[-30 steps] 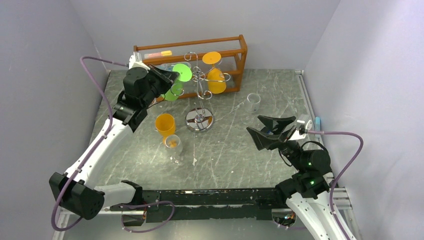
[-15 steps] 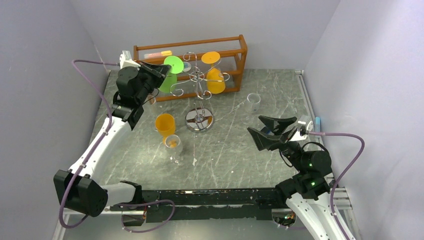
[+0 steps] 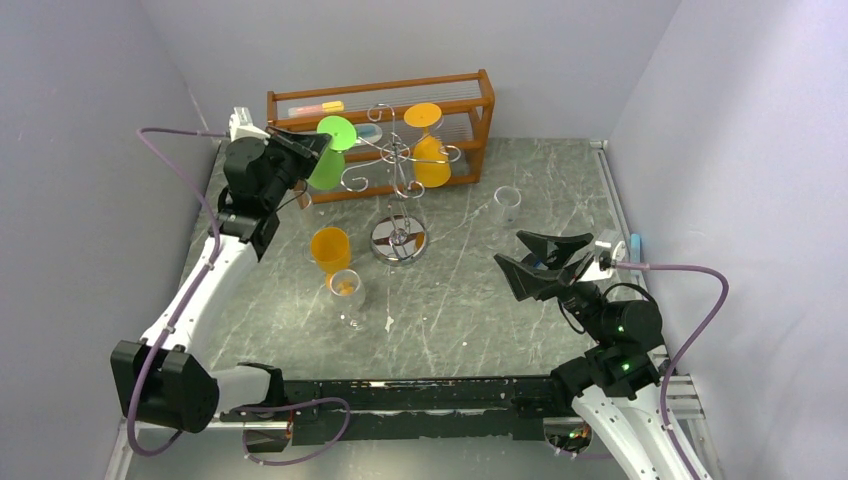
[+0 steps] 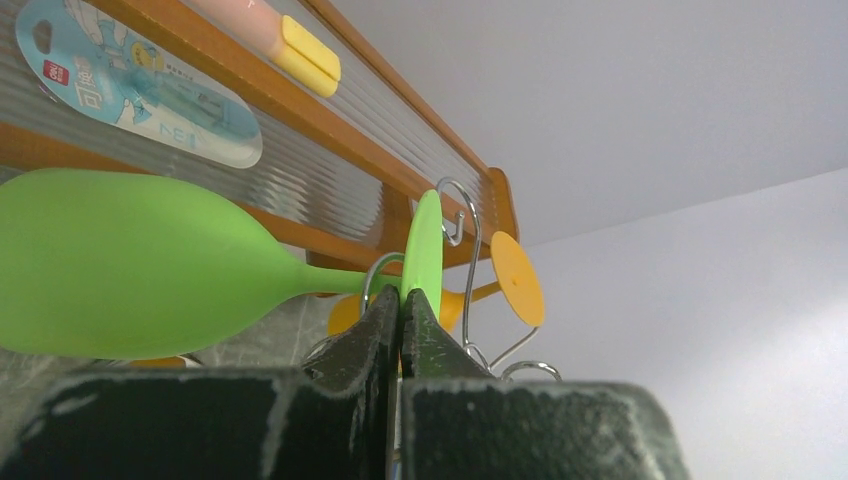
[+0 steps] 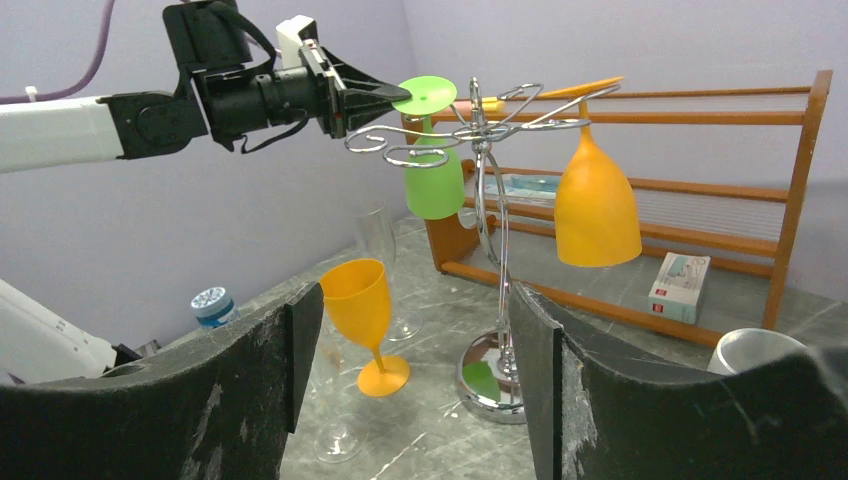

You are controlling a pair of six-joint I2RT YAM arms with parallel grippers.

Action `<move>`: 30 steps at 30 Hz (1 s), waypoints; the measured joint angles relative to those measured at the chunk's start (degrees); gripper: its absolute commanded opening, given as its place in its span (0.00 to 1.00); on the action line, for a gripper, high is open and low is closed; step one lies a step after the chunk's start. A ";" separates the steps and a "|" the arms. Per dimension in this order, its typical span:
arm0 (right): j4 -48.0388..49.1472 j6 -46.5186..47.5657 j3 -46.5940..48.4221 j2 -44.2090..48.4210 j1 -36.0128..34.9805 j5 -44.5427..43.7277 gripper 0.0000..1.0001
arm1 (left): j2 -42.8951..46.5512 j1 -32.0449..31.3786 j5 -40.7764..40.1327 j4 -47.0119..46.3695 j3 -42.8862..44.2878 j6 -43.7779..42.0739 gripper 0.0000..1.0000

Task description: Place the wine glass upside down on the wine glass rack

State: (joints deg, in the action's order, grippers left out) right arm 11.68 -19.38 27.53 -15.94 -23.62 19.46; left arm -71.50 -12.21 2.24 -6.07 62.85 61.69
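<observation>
A green wine glass (image 3: 326,168) hangs upside down, its bowl (image 4: 130,265) down and its round foot (image 5: 425,95) on top. My left gripper (image 3: 303,148) is shut on the rim of that foot, fingertips (image 4: 415,310) pinching the disc. The glass is at the left curled arms of the silver wine glass rack (image 3: 398,165). A wire curl (image 4: 372,275) crosses the stem beside the foot. I cannot tell whether the stem sits inside a curl. My right gripper (image 3: 508,248) stands open low at the right, with nothing between its fingers (image 5: 300,330).
An orange glass (image 3: 432,160) hangs upside down on the rack's right side. An upright orange glass (image 3: 330,248) and a clear glass (image 3: 346,285) stand left of the rack's shiny base (image 3: 398,240). Another clear glass (image 3: 507,205) stands right. The wooden shelf (image 3: 480,100) stands behind.
My left gripper has carried the green glass left and back, so its foot now sits at the rack's left arms. The right arm has not moved.
</observation>
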 measured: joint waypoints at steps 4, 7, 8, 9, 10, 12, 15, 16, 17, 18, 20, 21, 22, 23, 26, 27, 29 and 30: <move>0.02 -0.20 0.00 -0.11 0.00 0.02 0.72 | 2.32 0.44 0.90 1.49 -0.55 0.11 0.09; 0.02 -0.37 0.00 -0.31 0.00 0.02 0.72 | 3.76 0.50 1.62 3.26 -0.57 0.26 0.12; 0.02 -0.46 0.00 -0.33 0.00 0.02 0.72 | 4.04 0.50 1.95 3.72 -0.57 0.26 0.12; 0.02 -0.55 0.00 -0.35 0.00 0.02 0.72 | 4.26 0.55 2.29 4.33 -0.57 0.31 0.13; 0.04 -0.70 0.00 -0.33 0.00 0.02 0.72 | 4.37 0.61 2.60 4.81 -0.57 0.39 0.14; 0.07 -0.98 0.00 -0.33 0.00 0.02 0.72 | 4.46 0.81 3.39 5.84 -0.57 0.59 0.17; 0.04 -1.27 0.00 -0.33 0.00 0.02 0.72 | 4.46 1.03 4.66 6.84 -0.72 0.74 0.26; 0.00 -1.42 0.00 -0.33 0.00 -0.02 0.75 | 4.46 1.05 5.05 7.13 -0.72 0.72 0.30; -0.11 -1.66 0.04 -0.33 0.00 -0.20 0.76 | 4.46 1.05 5.53 7.48 -0.72 0.68 0.34; -0.61 -2.12 0.28 -0.39 0.00 -0.57 0.76 | 4.52 1.07 5.86 7.89 -0.72 0.44 0.39; -2.34 -2.95 1.53 -0.98 0.00 -1.62 0.76 | 4.70 1.09 6.10 8.94 -0.72 -0.37 0.46; -3.45 -3.50 2.54 -1.60 0.00 -2.27 0.76 | 4.90 1.11 6.14 9.64 -0.72 -0.92 0.49; -4.02 -3.82 3.23 -2.10 0.00 -2.62 0.76 | 5.18 1.11 6.14 10.29 -0.72 -1.60 0.54; -4.87 -4.22 4.15 -2.78 0.00 -3.06 0.76 | 5.66 1.14 6.12 11.47 -0.70 -2.34 0.58; -6.64 -5.35 6.08 -4.90 0.00 -3.96 0.76 | 7.54 1.14 5.95 14.78 -0.61 -5.31 0.70; -7.04 -5.66 6.32 -5.46 0.00 -4.09 0.76 | 8.41 1.14 5.81 16.26 -0.48 -6.51 0.73; -7.85 -6.34 6.58 -6.73 0.00 -4.33 0.76 | 10.56 1.14 5.25 19.87 0.26 -9.70 0.82; -8.44 -6.64 6.58 -7.23 0.00 -4.48 0.76 | 11.58 1.14 4.68 21.84 0.98 -11.54 0.85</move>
State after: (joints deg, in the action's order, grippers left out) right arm 3.25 -26.02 34.11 -23.18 -23.62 14.98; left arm -59.92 -11.07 6.92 15.77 63.83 50.15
